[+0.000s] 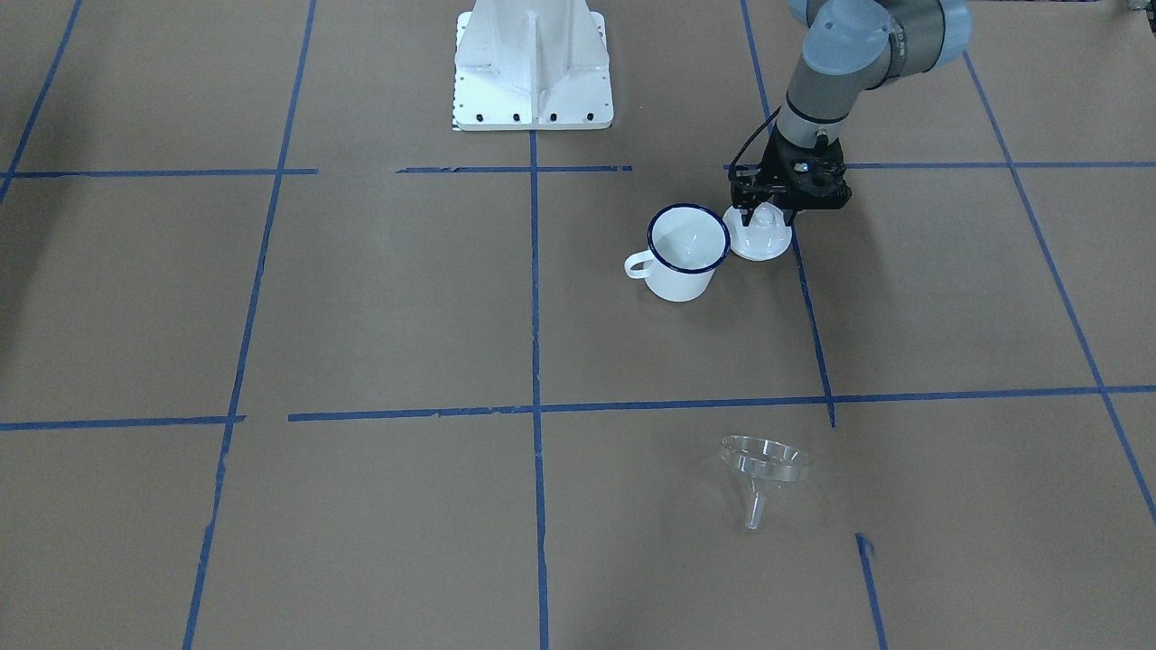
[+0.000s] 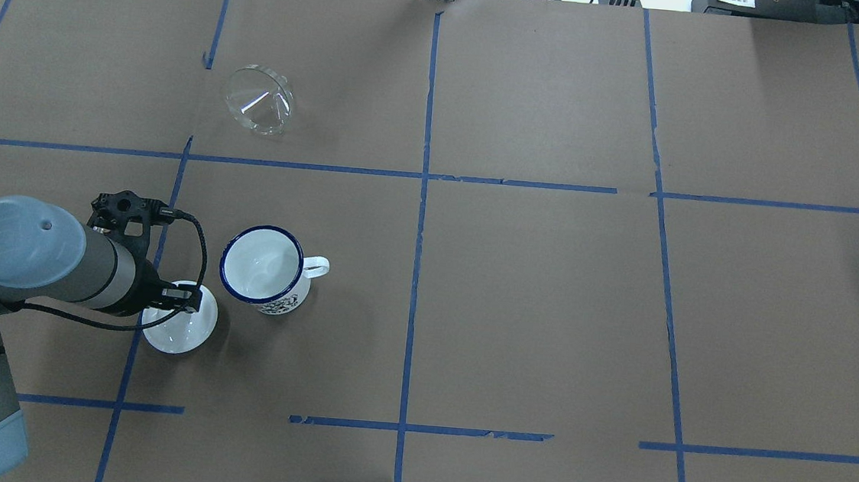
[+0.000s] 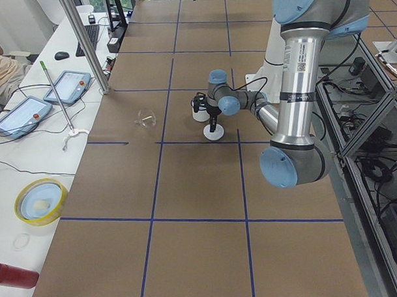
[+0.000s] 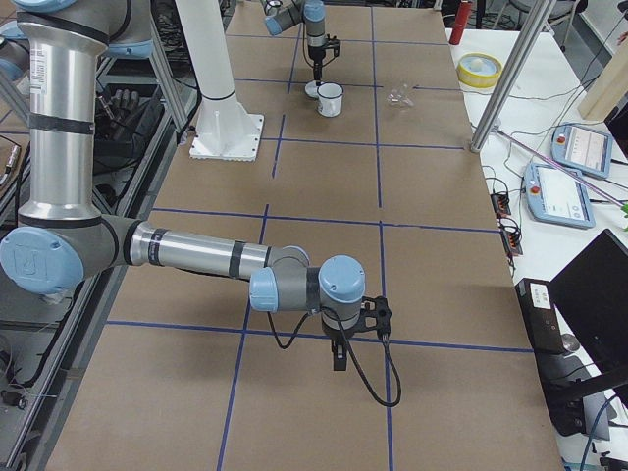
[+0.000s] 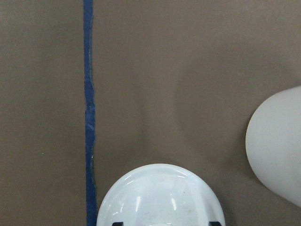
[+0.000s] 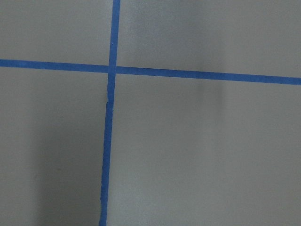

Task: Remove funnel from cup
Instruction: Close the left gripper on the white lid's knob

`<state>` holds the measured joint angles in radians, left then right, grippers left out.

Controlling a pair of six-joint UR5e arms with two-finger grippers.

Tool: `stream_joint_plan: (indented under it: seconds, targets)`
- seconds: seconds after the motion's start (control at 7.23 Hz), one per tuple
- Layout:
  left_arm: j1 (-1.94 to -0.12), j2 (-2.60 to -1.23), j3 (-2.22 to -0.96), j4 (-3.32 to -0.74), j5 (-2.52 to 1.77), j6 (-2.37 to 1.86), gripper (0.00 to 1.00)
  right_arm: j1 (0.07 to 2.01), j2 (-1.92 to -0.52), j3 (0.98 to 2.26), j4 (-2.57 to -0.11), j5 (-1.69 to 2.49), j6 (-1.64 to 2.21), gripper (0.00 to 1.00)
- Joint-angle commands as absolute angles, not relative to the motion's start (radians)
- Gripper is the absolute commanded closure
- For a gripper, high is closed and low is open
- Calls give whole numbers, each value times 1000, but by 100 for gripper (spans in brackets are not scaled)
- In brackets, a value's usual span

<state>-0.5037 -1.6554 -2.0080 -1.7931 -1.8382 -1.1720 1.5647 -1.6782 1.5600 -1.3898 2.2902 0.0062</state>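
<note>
The funnel lies on its side on the brown table, spout towards the operators' edge, well apart from the cup. Being clear plastic, it is hard for you to read: only its rim and a few glints show, and in the side views it is a faint speck. The cup stands upright with nothing in it, handle pointing away from the left arm.

In the overhead view the left arm covers part of the round white lid, which sits just beside the cup. The left wrist camera cuts that lid off at its bottom edge and shows the cup only as a white blur at the right.

The left gripper hangs over the lid with its jaws parted, one finger on each side of the knob; you can see the two dark fingertips set wide apart, gripping nothing.

The right gripper shows only in the side view, over blue tape; you cannot tell how its jaws stand.
</note>
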Motion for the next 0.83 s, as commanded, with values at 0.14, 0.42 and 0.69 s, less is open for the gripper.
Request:
stream_joint_plan:
  seconds: [0.14,0.42,0.69]
  targets:
    - [-503,-1646,-2016,-1795,-1839,-1172,39,1565,-1678,1560,-1390,2290,6,0]
    - [-502,-1649,-2016,-1795,-1842,-1173,44,1565,-1678,1560,-1390,2290,6,0]
    - [-500,-1651,-2010,-1795,-1842,-1173,44,1565,-1678,1560,-1390,2290,6,0]
